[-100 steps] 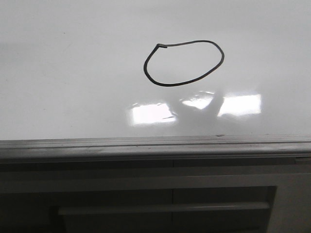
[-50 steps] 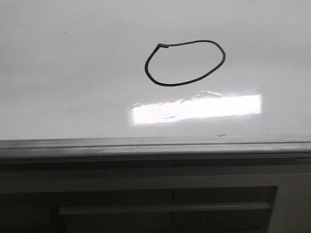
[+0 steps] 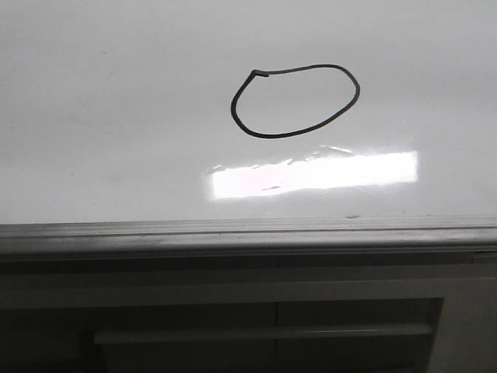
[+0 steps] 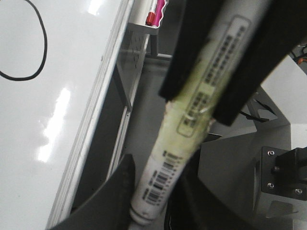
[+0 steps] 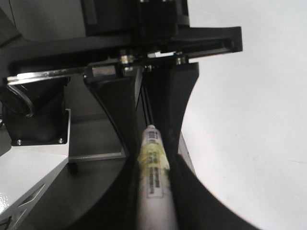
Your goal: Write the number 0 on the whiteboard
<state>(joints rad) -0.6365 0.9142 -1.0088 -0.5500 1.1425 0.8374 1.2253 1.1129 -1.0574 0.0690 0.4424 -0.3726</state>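
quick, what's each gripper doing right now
Left gripper: shut on the marker.
Right gripper: shut on the same marker.

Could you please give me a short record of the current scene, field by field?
whiteboard: glossy white, with a bright glare near its lower edge
0: closed black loop with a small hook at its upper left
marker: white barrel, off the whiteboard, between both grippers
left gripper: shut on the marker's end
right gripper: shut on the marker's barrel
task state: 0 looks finished
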